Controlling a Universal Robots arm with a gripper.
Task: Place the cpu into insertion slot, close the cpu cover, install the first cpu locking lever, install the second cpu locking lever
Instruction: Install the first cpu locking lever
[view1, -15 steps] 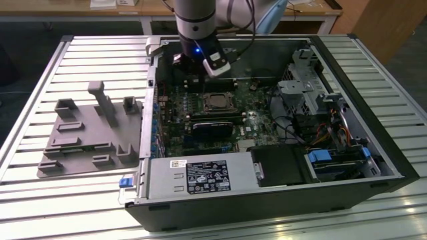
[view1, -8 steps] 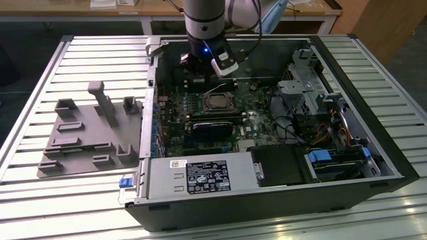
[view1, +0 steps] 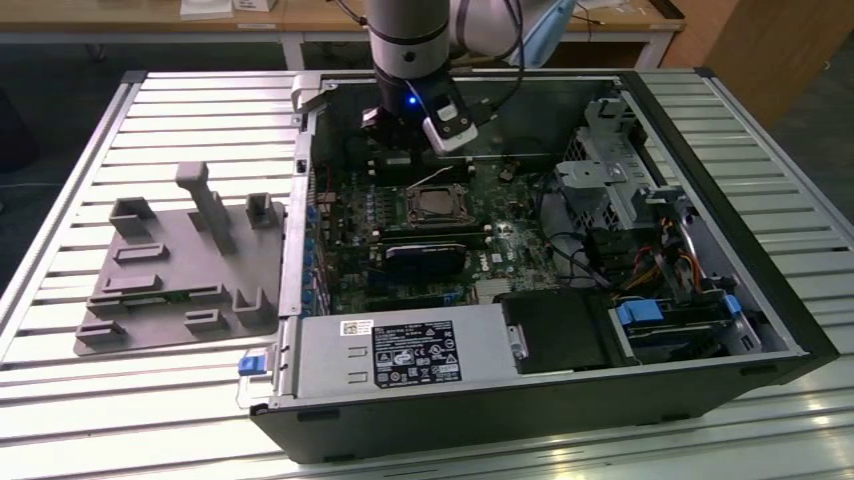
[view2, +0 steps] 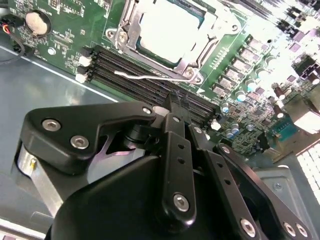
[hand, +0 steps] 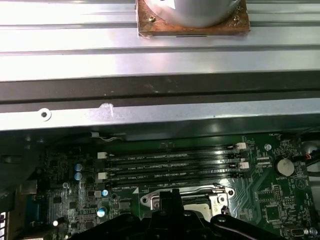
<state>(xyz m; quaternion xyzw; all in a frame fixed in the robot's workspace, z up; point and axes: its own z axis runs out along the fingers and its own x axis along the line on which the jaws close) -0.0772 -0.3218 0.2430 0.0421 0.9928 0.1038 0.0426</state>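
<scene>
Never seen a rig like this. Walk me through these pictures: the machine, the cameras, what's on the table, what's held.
The machine is a robot arm ending in a pincer, reaching down into an open computer case that lies on a slatted table. The exterior view looks on from outside; both wrist views come from cameras riding on the arm, looking past the pincer at the green motherboard. The cpu sits in its socket, with the cpu cover framing it. The pincer hangs near a thin wire lever and seems to carry nothing. A grey fixture lies on the exterior view's left.
</scene>
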